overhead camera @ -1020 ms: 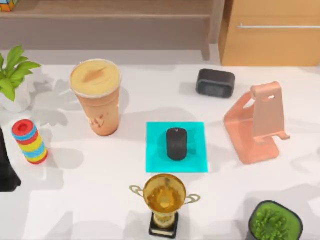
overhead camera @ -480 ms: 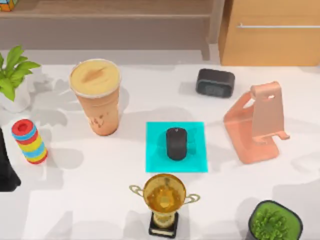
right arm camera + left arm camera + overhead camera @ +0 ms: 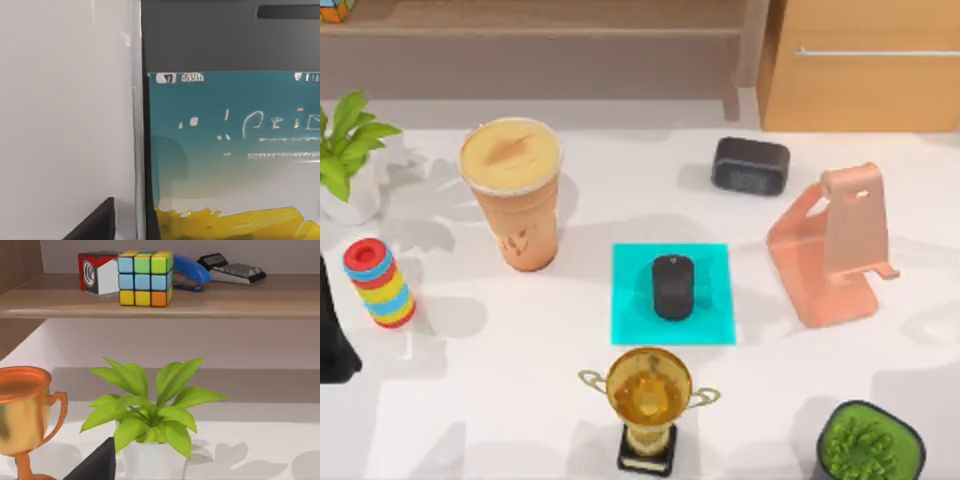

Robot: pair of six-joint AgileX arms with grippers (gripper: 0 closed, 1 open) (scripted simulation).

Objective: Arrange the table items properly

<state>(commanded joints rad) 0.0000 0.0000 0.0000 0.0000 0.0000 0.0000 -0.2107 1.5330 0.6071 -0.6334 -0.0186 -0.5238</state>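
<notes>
- Small black oval computer mouse (image 3: 672, 286) sits on the teal square mat (image 3: 632, 320), mid-table; tall orange cup with creamy top (image 3: 514, 195) stands upright, well left of it.
- Silver-edged smartphone with teal-and-yellow screen (image 3: 225, 150) lies directly under the right wrist cam, v. close, its silver edge running straight up the right wrist view (lying flat on white surface, I judge).
- So right arm is nearer the phone; peach-coloured phone stand (image 3: 835, 250) is right of the mat.
- Neither pincer's opening can be told.
- Left arm (image 3: 332, 340) parked at table's left edge.
</notes>
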